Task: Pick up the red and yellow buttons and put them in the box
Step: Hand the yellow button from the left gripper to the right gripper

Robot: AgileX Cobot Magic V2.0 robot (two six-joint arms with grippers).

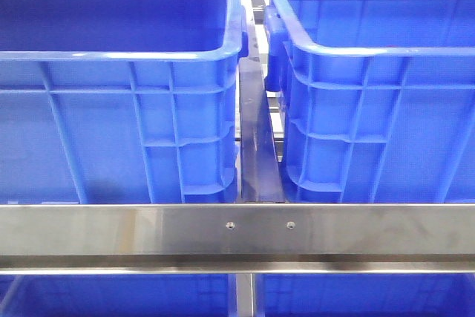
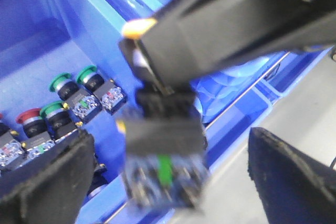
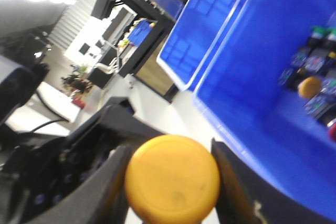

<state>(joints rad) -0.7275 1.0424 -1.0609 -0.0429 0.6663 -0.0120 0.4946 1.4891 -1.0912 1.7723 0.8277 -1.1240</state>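
- The front view shows two blue bins point(image 1: 119, 94) and point(image 1: 378, 87) standing side by side behind a steel rail point(image 1: 237, 231), with a dark divider point(image 1: 258, 146) in the gap between them; neither arm appears there.
- In the right wrist view the right hand point(image 3: 170, 182) pinches a yellow button point(image 3: 171, 178) between its dark fingers point(image 3: 105, 182), the round cap facing the camera.
- Beyond it lies a blue bin point(image 3: 252, 93) holding more buttons, among them another yellow-capped one point(image 3: 310, 87).
- In the left wrist view the left hand point(image 2: 168, 182) is spread, its two pads point(image 2: 47, 182) well apart and touching nothing.
- Between them, blurred, hangs a button block point(image 2: 164, 156) gripped by the other arm's hand point(image 2: 220, 30).
- Below sit green-capped buttons point(image 2: 86, 77) and a red-capped button point(image 2: 29, 116) inside a blue bin point(image 2: 37, 35).
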